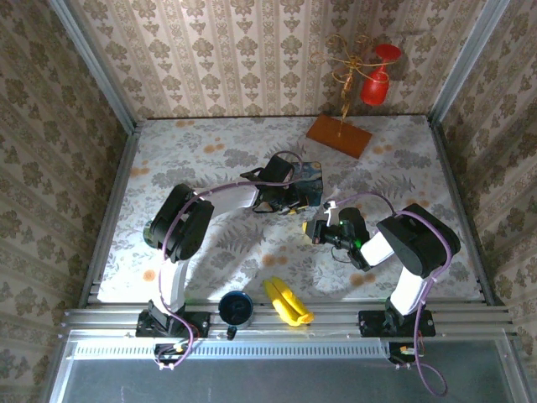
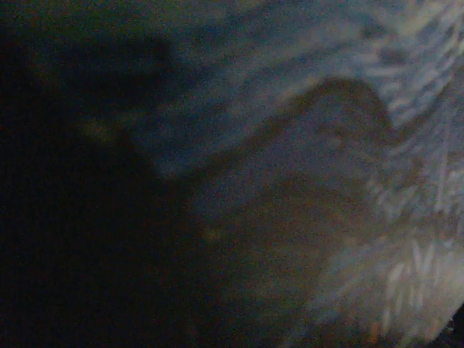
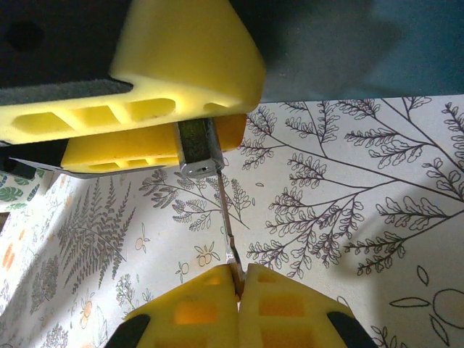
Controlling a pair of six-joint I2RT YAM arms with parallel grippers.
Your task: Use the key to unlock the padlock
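Observation:
The padlock [image 3: 197, 151], small, silver and dark, is clamped between the yellow fingers [image 3: 181, 58] of my left gripper [image 1: 294, 208] near the middle of the table. Below it in the right wrist view, my right gripper [image 3: 238, 270] is shut on the head of the thin silver key [image 3: 227, 217]. The key's blade runs up to the bottom of the padlock body, with its tip at the lock's lower right corner. In the top view my right gripper [image 1: 319, 228] sits just right of the left one. The left wrist view is dark and blurred, close against a blue painted surface.
A blue painting-printed box [image 1: 309, 180] lies right behind the left gripper. A wooden stand [image 1: 339, 134] with a red cup [image 1: 375, 88] stands at the back. A banana [image 1: 288, 302] and a dark blue mug [image 1: 237, 308] sit at the near edge.

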